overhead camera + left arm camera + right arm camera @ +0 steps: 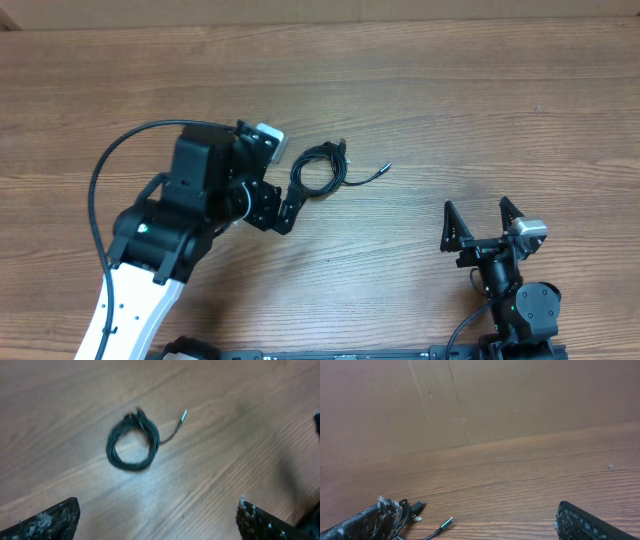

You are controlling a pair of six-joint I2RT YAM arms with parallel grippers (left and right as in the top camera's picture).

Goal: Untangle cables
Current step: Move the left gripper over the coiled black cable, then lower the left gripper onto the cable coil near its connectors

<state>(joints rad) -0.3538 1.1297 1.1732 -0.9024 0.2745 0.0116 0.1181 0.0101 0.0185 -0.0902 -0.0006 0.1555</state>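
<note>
Thin black cables (pixel 318 170), coiled in one small ring with a silver plug tip trailing right, are lying just ahead of the left gripper (pixel 157 522), which is gaping wide and empty. The right gripper (pixel 482 222), equally wide and empty, is sitting well apart, so the left arm is nearer.

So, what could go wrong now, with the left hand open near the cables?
1. The cables lie flat in one tight coil; the left hand may pinch the whole bundle or miss it.
2. One plug end sticks out; pulling it could tighten the tangle.
3. The right hand is far from the coil, so nothing would pin it.
</note>
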